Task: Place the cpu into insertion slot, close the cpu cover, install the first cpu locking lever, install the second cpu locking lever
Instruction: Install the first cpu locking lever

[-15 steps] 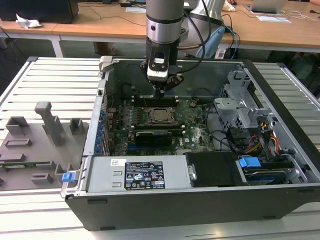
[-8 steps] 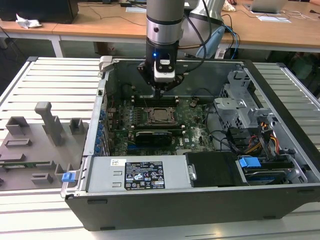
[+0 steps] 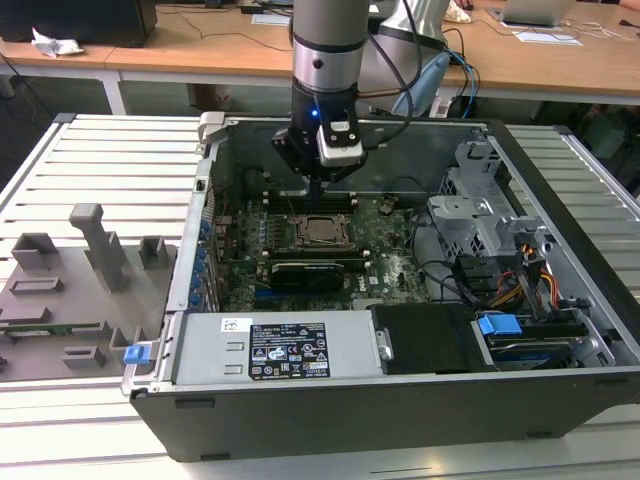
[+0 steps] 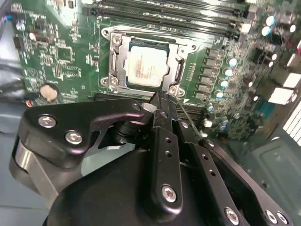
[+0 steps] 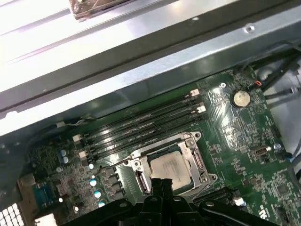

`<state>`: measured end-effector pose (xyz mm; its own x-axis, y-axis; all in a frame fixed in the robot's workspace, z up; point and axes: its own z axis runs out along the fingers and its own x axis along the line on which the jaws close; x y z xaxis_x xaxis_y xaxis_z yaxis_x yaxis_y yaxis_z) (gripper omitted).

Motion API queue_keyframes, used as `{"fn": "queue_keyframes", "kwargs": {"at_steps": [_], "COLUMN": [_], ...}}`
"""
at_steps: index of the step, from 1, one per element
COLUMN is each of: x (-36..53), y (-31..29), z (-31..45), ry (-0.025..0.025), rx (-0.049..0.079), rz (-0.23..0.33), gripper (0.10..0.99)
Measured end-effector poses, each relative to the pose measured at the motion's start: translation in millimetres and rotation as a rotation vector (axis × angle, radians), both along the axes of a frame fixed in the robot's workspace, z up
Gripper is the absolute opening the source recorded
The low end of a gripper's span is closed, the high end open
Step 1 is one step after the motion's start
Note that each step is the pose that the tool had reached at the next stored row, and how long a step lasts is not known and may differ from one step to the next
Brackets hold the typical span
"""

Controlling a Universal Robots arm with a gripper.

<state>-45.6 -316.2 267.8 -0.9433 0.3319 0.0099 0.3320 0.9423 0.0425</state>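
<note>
The cpu (image 4: 146, 67) lies flat in the insertion slot (image 4: 141, 34) on the green motherboard; it is also in the first wrist view (image 5: 168, 165) and the exterior view (image 3: 322, 231). The silver cpu cover (image 4: 114, 61) lies down around the chip, whose top shows through its window. My gripper (image 4: 160, 97) hangs just above the socket's edge, fingers pressed together and shut, with nothing visible between them. In the first wrist view the gripper (image 5: 162, 183) sits right at the socket's rim (image 5: 188, 139). A thin metal rod (image 4: 188, 117) runs beside the fingers.
The board sits deep in an open computer case (image 3: 205, 250) with tall metal walls. Black memory slots (image 5: 141, 127) run beside the socket. A drive cage (image 3: 480, 215) and cables stand at the exterior view's right, and a grey power supply (image 3: 280, 350) at the front.
</note>
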Motion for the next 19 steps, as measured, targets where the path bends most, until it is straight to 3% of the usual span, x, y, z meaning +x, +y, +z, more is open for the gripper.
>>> {"fn": "queue_keyframes", "kwargs": {"at_steps": [6, 8, 11, 14, 15, 16, 18, 19], "x": [0.0, -3.9, -10.1, -10.2, -10.2, -10.9, -12.5, -16.8], "y": [0.0, 0.0, 0.0, 0.0, -0.1, 0.0, -0.1, -0.1], "z": [-2.7, -3.4, -4.2, -6.0, -6.4, -6.4, -6.4, -6.4], "ry": [0.0, -0.001, -0.0017, -0.001, -0.0002, 0.0011, -0.0013, -0.0095], "rx": [0.004, 0.015, 0.019, 0.019, 0.019, 0.003, -0.012, -0.016], "rz": [0.153, 0.161, 0.169, 0.245, 0.301, 0.314, 0.316, 0.316], "gripper": [0.106, 0.106, 0.106, 0.106, 0.106, 0.106, 0.106, 0.106]}}
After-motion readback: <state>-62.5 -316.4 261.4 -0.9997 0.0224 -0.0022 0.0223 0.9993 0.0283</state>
